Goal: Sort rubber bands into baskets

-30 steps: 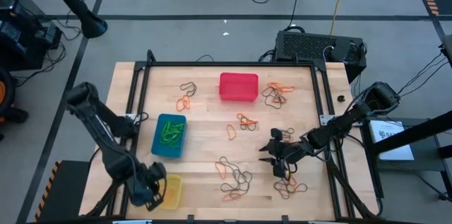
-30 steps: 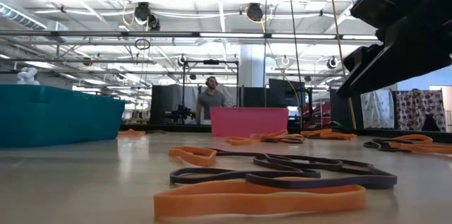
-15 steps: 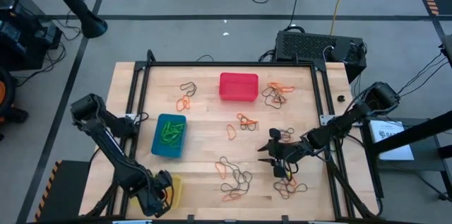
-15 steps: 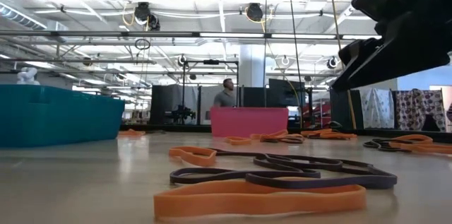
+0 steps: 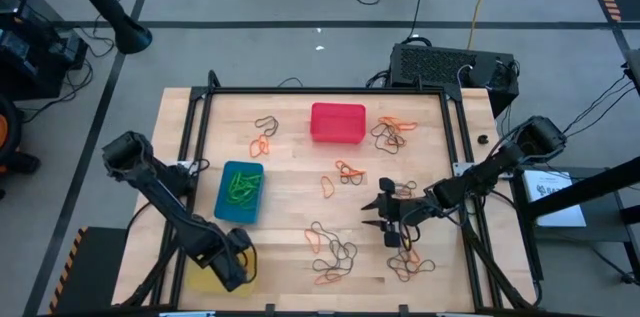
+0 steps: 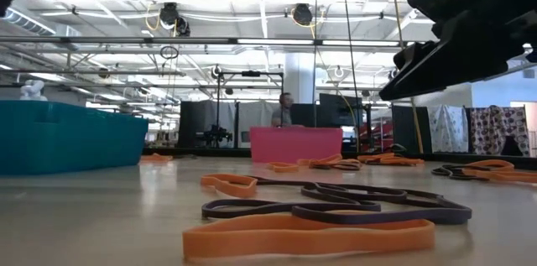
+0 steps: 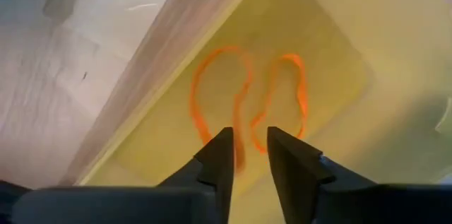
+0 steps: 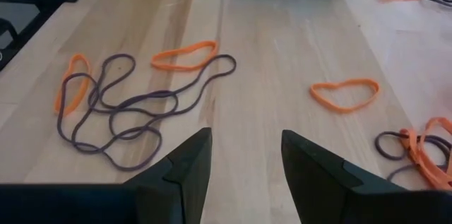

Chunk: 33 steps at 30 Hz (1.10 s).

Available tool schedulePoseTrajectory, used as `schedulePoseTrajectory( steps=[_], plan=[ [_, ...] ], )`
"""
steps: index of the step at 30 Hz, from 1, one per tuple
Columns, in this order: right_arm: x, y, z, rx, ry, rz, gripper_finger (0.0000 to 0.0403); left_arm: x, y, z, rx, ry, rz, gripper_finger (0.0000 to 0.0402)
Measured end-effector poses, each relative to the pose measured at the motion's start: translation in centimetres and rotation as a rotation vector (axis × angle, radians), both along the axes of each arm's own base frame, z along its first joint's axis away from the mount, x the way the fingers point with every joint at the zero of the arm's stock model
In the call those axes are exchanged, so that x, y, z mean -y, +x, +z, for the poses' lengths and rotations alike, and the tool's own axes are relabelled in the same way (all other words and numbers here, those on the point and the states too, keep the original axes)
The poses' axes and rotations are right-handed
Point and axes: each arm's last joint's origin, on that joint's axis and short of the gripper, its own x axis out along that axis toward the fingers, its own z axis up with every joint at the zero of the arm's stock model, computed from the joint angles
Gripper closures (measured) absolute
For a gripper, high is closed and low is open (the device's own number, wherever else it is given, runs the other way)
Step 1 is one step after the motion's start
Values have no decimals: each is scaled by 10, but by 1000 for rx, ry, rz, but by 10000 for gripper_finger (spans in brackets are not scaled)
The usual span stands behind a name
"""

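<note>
The left gripper (image 7: 246,155) is seen with its jaws parted a little, holding nothing, directly over the yellow basket (image 7: 332,47), where two orange rubber bands (image 7: 244,100) lie on the floor of the tub. A second ago this gripper sat farther toward the basket's outer side. The right gripper (image 8: 244,157) stands open and empty above loose bands (image 8: 134,104) on the table (image 8: 268,61), well apart from the yellow basket, shifted slightly since then. Green bands (image 5: 241,188) lie in the blue basket (image 5: 240,193) beside the yellow one.
</note>
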Motion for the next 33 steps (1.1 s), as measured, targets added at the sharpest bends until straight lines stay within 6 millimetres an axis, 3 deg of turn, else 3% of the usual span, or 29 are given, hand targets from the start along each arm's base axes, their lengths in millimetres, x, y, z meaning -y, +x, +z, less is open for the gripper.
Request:
schedulePoseTrajectory(
  steps=[5, 9, 16, 19, 24, 28, 33],
  plan=[
    [0, 0, 0, 1, -16, 10, 238, -4, 8, 3, 13, -54, -56, 265],
    [0, 0, 0, 0, -17, 10, 238, -9, 21, 12, 21, -129, -106, 255],
    [0, 0, 0, -1, -16, 13, 238, -26, 63, 48, 249, -181, -235, 254],
    [0, -1, -1, -11, -14, 11, 238, -39, 81, 60, 434, -40, -373, 254],
    [2, -5, -8, -94, 55, -53, 238, -70, 113, 71, 708, 354, -596, 254],
    [3, -8, -12, -153, 116, -106, 238, -108, 147, 83, 882, 631, -582, 254],
    [0, -11, -14, -208, 231, -94, 238, -167, 190, 84, 1053, 784, -473, 254]
  ],
)
